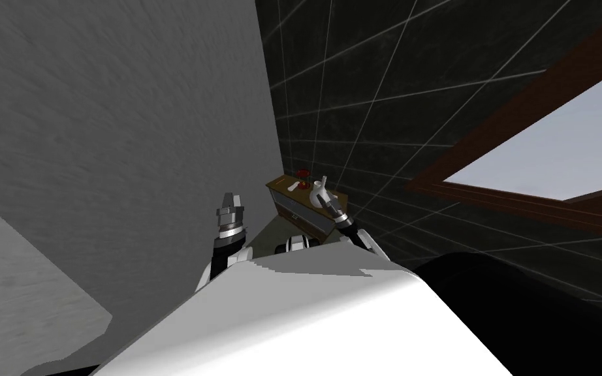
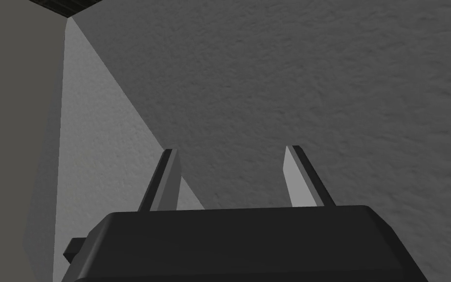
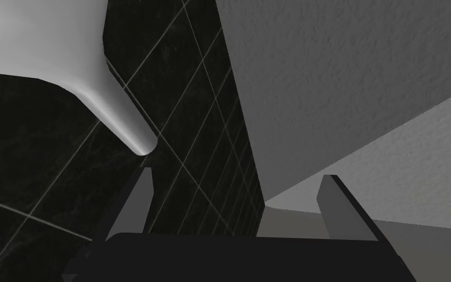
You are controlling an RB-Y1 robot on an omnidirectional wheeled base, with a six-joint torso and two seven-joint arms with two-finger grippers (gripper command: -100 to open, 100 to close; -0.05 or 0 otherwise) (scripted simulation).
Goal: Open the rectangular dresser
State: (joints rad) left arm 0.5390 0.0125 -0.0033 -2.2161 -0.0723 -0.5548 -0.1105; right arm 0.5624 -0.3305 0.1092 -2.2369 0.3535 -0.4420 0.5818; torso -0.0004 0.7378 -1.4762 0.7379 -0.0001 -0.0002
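Observation:
The dresser (image 1: 298, 209) is a small box with a brown top and a grey front, standing in the corner where the grey wall meets the dark tiled wall. My right gripper (image 1: 324, 198) reaches over its right end and is open (image 3: 237, 172), holding nothing. A white spouted thing (image 3: 97, 63) hangs close beyond its fingers; in the head view it is a white shape (image 1: 319, 188) on the dresser top. My left gripper (image 1: 229, 199) is raised to the left of the dresser. It is open (image 2: 232, 149), empty, and faces the grey wall.
A small red object (image 1: 303, 173) stands on the dresser top. The dark tiled wall (image 1: 391, 98) runs behind and to the right, with a brown-framed window (image 1: 528, 163). The grey wall (image 1: 130, 130) closes the left side.

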